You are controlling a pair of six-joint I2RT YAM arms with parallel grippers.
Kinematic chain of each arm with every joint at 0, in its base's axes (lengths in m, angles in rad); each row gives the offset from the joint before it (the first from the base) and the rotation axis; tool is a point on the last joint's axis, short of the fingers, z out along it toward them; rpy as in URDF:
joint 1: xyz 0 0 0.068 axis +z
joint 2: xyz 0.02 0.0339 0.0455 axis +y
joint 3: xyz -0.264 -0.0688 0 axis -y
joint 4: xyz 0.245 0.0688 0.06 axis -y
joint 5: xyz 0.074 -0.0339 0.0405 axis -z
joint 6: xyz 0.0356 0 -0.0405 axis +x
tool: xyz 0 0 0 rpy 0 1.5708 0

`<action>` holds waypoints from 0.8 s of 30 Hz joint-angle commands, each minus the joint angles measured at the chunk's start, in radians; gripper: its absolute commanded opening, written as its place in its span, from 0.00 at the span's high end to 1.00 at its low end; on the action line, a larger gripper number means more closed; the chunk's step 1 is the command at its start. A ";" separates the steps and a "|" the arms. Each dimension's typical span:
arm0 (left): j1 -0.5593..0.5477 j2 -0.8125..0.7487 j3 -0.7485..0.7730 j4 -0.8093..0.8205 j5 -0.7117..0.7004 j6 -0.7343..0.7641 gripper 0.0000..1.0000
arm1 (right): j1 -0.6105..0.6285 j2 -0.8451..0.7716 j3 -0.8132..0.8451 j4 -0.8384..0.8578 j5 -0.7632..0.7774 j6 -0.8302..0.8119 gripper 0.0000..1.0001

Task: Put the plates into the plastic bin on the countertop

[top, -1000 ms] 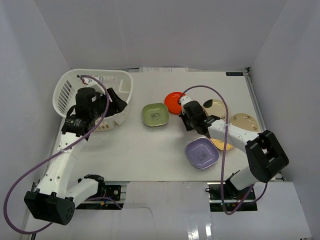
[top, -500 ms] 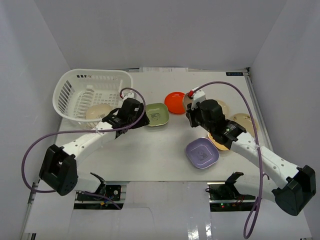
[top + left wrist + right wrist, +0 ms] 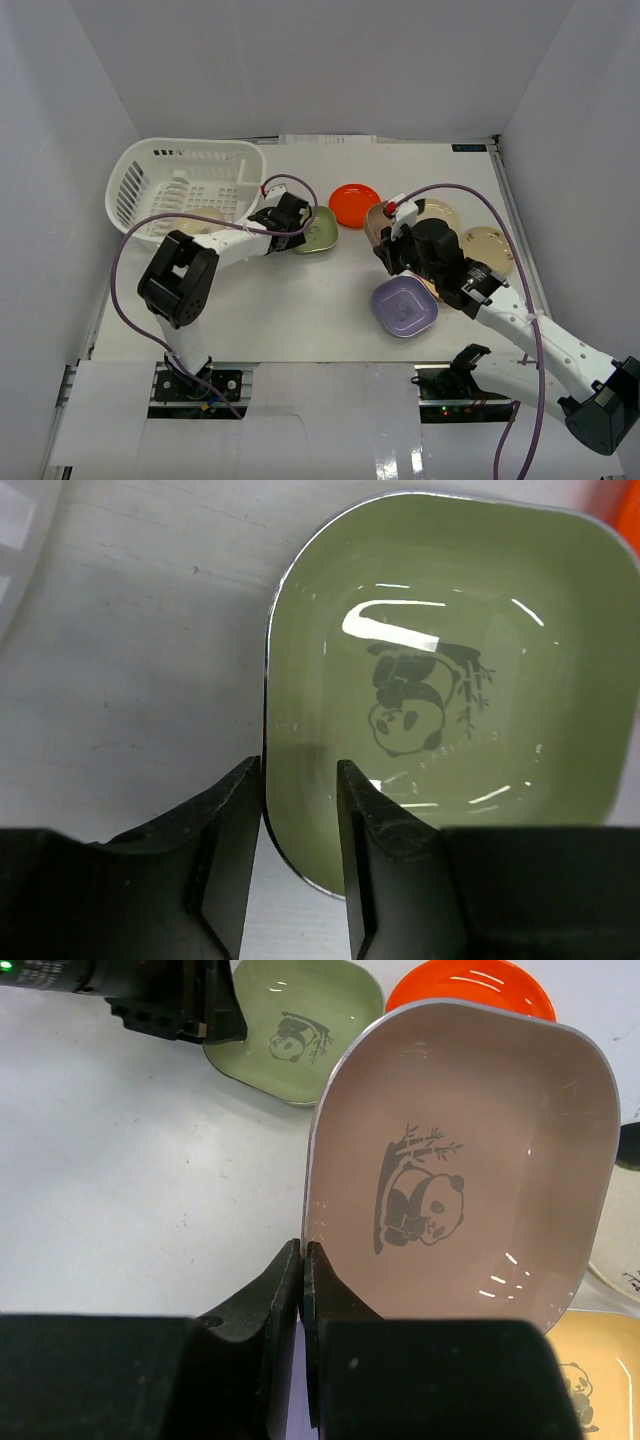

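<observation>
The white plastic bin (image 3: 150, 185) stands at the back left of the countertop (image 3: 300, 300), with a beige plate (image 3: 196, 222) inside it. My left gripper (image 3: 297, 228) is open, its jaws astride the left rim of the green panda plate (image 3: 318, 230), which lies flat; the same plate (image 3: 450, 680) fills the left wrist view around my gripper (image 3: 300, 775). My right gripper (image 3: 303, 1260) is shut on the rim of a brown panda plate (image 3: 470, 1180) and holds it tilted above the table (image 3: 378, 222). A red plate (image 3: 354, 204) lies behind.
A purple plate (image 3: 404, 305) lies under my right arm, with a yellow plate (image 3: 590, 1380) beside it. A cream plate (image 3: 442, 212) and a beige plate (image 3: 488, 245) lie at the right. White walls close in the table on three sides.
My left arm left the bin, where a beige plate now lies, and reached right to the green plate's rim. My right gripper has lifted the brown plate and drawn it nearer.
</observation>
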 commanded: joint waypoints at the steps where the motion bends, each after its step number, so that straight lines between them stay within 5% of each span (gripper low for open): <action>1: 0.007 0.022 0.052 0.017 -0.039 0.004 0.55 | 0.008 -0.029 -0.014 0.046 -0.038 0.005 0.92; 5: 0.005 0.016 0.052 0.021 -0.013 -0.001 0.90 | 0.011 -0.037 -0.024 0.052 -0.051 0.006 0.92; 8: -0.001 -0.047 0.039 0.021 0.023 0.002 1.00 | 0.011 -0.047 -0.026 0.058 -0.054 0.009 0.92; 14: -0.026 -0.304 0.086 0.002 0.106 0.093 1.00 | 0.014 -0.052 -0.026 0.072 -0.067 0.017 0.92; 19: -0.007 -0.418 0.273 -0.156 -0.097 0.231 1.00 | 0.026 -0.049 -0.035 0.082 -0.074 0.029 0.92; 22: 0.152 -0.444 0.330 -0.260 -0.043 0.271 1.00 | 0.059 -0.028 -0.038 0.082 -0.052 0.031 0.92; 24: 0.363 -0.462 0.332 -0.315 0.048 0.260 1.00 | 0.090 -0.017 -0.035 0.087 -0.018 0.037 0.92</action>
